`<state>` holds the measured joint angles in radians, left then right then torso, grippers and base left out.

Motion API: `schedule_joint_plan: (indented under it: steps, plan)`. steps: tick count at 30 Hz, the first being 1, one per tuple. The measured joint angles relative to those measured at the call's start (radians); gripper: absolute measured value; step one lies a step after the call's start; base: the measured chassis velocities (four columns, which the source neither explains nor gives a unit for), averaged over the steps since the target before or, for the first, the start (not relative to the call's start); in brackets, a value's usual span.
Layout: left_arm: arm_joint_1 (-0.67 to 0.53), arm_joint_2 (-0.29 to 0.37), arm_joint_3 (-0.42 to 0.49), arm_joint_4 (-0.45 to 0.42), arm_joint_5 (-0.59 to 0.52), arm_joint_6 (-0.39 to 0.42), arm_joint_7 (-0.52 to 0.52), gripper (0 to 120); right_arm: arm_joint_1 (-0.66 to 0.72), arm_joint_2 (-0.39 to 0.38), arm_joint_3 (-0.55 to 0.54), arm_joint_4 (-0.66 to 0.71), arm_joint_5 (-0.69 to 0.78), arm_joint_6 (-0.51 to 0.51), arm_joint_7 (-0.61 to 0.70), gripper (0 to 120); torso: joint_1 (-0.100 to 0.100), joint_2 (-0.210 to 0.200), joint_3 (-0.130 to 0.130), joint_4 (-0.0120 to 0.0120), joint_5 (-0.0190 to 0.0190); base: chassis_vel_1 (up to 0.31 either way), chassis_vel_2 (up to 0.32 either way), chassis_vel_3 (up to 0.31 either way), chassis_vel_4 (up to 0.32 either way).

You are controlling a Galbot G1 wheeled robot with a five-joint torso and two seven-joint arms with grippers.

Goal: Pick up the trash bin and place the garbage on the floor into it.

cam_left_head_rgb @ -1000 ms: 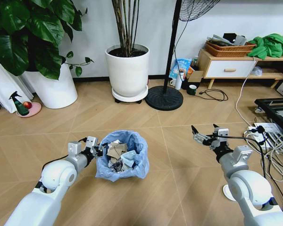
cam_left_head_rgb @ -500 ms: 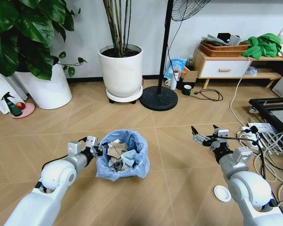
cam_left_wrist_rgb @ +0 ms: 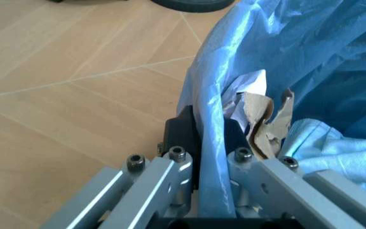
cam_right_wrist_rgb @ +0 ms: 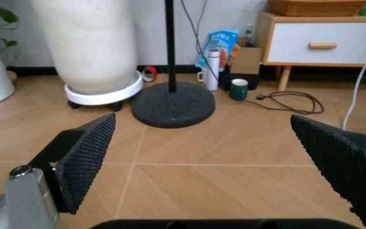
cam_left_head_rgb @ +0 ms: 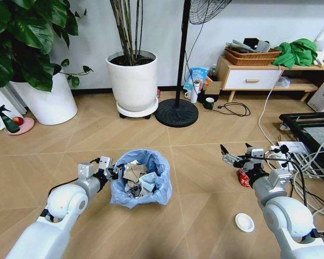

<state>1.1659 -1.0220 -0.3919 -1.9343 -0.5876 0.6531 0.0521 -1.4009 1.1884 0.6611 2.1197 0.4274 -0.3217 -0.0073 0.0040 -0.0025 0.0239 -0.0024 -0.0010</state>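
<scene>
While the head view lists the trash bin point(cam_left_head_rgb: 140, 178) off the floor point(cam_left_head_rgb: 194, 140), rim pinched by the left end effector point(cam_left_head_rgb: 109, 169) for carrying, with a red wrapper point(cam_left_head_rgb: 242, 177) and white disc point(cam_left_head_rgb: 244, 222) lying loose beside the right end effector point(cam_left_head_rgb: 235, 154), the left wrist view logs pads point(cam_left_wrist_rgb: 181, 130) clamped on the blue liner point(cam_left_wrist_rgb: 285, 57), and the right wrist view logs jaws spread wide, empty, ready for garbage.

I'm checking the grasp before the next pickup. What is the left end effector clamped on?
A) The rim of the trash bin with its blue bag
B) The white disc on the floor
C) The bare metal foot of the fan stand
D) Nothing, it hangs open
A: in the left wrist view, the left end effector has its fingers shut on either side of the bag-covered rim of the trash bin.
</scene>
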Motion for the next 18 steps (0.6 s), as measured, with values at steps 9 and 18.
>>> schedule_joint_plan:
  steps: [9,18]
  plan:
    - [-0.003,-0.001,0.0,0.0,0.001,-0.002,0.001,1,-0.03,0.017,0.037,-0.076,-0.06,-0.003,-0.042,100,0.0,0.0,0.0,0.0,0.0005,-0.077,-0.086,0.066,0.073]
    - [-0.005,-0.008,0.0,0.004,0.004,-0.007,0.004,1,-0.073,-0.004,0.165,-0.245,-0.142,0.017,-0.285,100,0.0,0.0,0.0,0.0003,0.0004,0.0,0.0,0.0,0.0]
